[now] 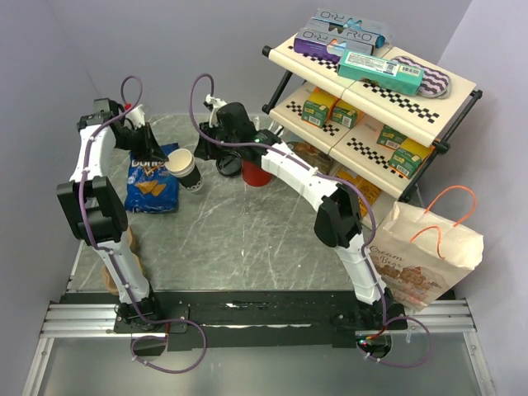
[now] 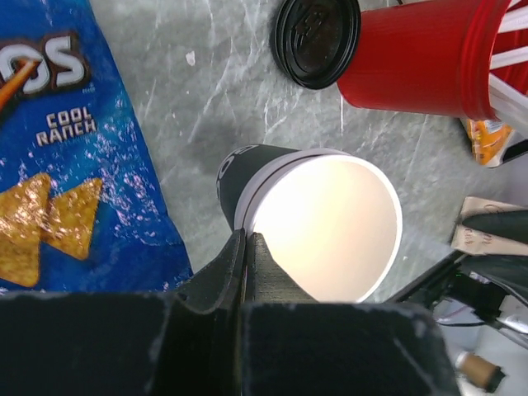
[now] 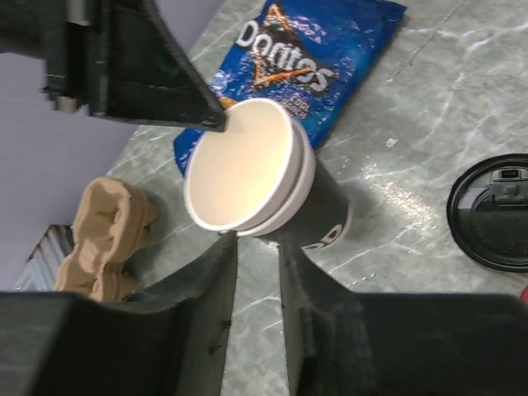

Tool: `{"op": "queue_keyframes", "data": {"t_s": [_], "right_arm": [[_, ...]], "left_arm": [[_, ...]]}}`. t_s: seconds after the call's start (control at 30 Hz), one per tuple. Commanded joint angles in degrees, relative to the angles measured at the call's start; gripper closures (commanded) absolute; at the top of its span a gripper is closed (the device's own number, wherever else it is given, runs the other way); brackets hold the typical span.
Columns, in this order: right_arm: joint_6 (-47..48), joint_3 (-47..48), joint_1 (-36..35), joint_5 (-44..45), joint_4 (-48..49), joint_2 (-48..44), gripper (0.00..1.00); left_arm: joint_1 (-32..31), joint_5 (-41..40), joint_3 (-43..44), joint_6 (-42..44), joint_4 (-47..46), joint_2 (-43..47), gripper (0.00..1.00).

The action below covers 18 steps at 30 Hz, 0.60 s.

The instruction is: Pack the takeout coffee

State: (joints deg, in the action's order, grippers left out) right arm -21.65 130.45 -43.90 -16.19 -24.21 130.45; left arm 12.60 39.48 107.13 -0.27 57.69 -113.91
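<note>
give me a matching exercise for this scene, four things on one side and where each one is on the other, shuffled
Things:
1. small paper cup with dark sleeve
2. round black plastic lid
3. blue chip bag
4. brown paper bag with orange handles

Places:
a. on the table beside the tall red cup
b. standing upright on the right side
c. rim pinched by the left tool
d. lying flat on the left side

Pairs: 1-c, 2-a, 3-d, 4-b
</note>
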Motion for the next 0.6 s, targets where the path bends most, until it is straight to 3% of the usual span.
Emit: {"op": "queue_keyframes", "data": {"t_s": [0.0, 0.3, 0.57], "right_arm": [[-1.3, 3.9, 0.1, 2.1, 2.1, 0.8, 0.63], [-4.4, 2.7, 0.1, -3.9, 4.8, 3.3, 0.44], [-5.6, 3.0, 0.1, -3.7, 4.5, 5.0, 0.41]], "left_arm": [[1.8, 3.9, -0.9, -3.1, -1.0, 3.7, 0.99], [2.4, 6.5, -2.0, -3.8, -1.3, 4.0, 0.99], [2.7, 9.6, -3.8, -4.4, -1.5, 4.7, 0.99]]}}
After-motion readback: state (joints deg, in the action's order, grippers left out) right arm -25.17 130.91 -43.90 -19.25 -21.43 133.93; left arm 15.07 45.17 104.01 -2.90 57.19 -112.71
